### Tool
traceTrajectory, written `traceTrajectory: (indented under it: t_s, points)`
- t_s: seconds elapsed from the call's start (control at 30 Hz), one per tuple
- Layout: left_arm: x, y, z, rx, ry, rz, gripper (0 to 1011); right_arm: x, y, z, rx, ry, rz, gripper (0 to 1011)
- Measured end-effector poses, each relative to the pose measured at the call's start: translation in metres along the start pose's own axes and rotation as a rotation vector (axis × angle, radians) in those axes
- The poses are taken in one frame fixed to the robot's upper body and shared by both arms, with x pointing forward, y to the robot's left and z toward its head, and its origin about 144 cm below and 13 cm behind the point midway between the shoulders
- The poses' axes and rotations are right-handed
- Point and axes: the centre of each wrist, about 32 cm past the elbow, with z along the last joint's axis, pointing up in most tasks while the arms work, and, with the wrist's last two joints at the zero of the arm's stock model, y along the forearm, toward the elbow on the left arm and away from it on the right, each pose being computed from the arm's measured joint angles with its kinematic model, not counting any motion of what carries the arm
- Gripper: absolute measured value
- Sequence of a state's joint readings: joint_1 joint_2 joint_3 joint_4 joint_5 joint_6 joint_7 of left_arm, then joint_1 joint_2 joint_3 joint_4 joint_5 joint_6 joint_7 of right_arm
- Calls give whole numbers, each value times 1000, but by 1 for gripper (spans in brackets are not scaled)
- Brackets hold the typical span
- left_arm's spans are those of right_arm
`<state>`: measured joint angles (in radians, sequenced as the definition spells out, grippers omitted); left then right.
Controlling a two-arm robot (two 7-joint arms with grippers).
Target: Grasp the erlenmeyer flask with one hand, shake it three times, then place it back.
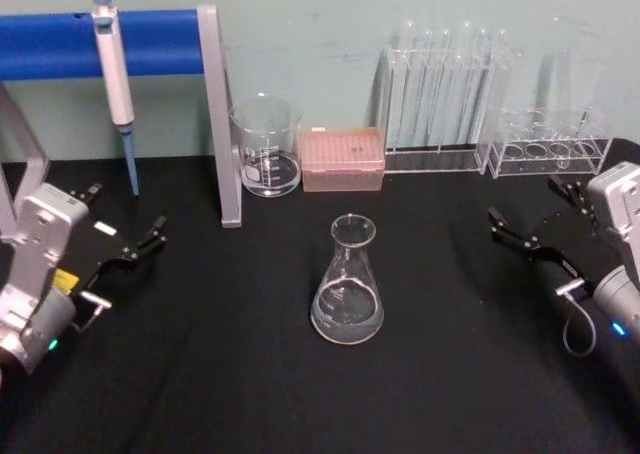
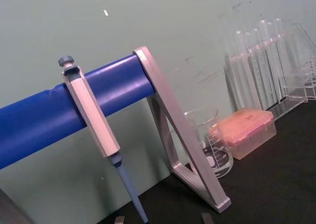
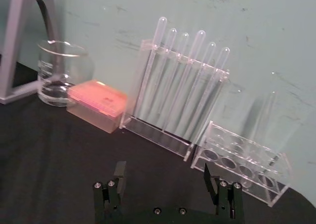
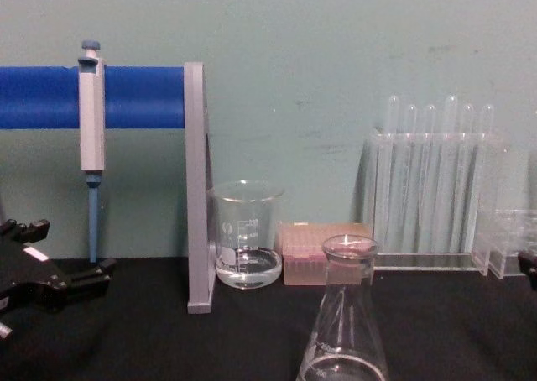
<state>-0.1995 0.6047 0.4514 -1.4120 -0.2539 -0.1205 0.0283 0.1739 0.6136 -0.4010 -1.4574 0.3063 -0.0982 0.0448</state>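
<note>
The erlenmeyer flask (image 1: 348,284) is standing upright near the middle of the black cloth (image 1: 200,384). Its wide round base is resting flat on the cloth. Its long axis is running straight up, so the narrow neck and flared mouth are pointing at the ceiling. A little clear liquid is sitting in the bottom, and nothing is touching the glass.

Behind it, toward the green wall, a pink tip box (image 1: 343,160) is sitting almost in line with the flask. A straight-walled beaker (image 1: 267,146) with a little liquid is sitting just beside the box on its left. Left of the beaker, a grey upright (image 1: 222,114) is carrying a blue bar (image 1: 55,44), and a pipette (image 1: 115,84) is hanging from that bar with its tip pointing down. To the right of the box, a clear test tube rack (image 1: 445,99) is holding tall tubes upright against the wall. A low rack (image 1: 550,146) is sitting just beside it on the right.

The right gripper (image 1: 523,199) is hovering over the cloth at the right edge, well apart from the flask, with a grey cable looping under its wrist. Its fingers (image 3: 211,179) are standing wide apart and holding nothing, and bare cloth is lying between them and the flask. The left gripper (image 1: 140,242) is resting low at the left edge. It is also well apart from the flask, spread open and empty.
</note>
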Motion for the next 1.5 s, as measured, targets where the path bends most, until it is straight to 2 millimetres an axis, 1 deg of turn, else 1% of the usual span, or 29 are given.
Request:
traceTrajectory:
  t_s: [0.17,0.5,0.7,0.87,1.1,1.5]
  points:
    - [0,0,0,0,0,0,1001,4,-5,5,4,37,36,1000]
    - [0,0,0,0,0,0,1001,13,-21,14,46,134,199,1000]
    - [0,0,0,0,0,0,1001,13,-22,18,71,146,284,1000]
    - [0,0,0,0,0,0,1001,10,-18,22,100,148,388,1000]
    - [0,0,0,0,0,0,1001,7,-9,23,117,159,480,1000]
    - [0,0,0,0,0,0,1001,-1,7,21,132,189,588,1000]
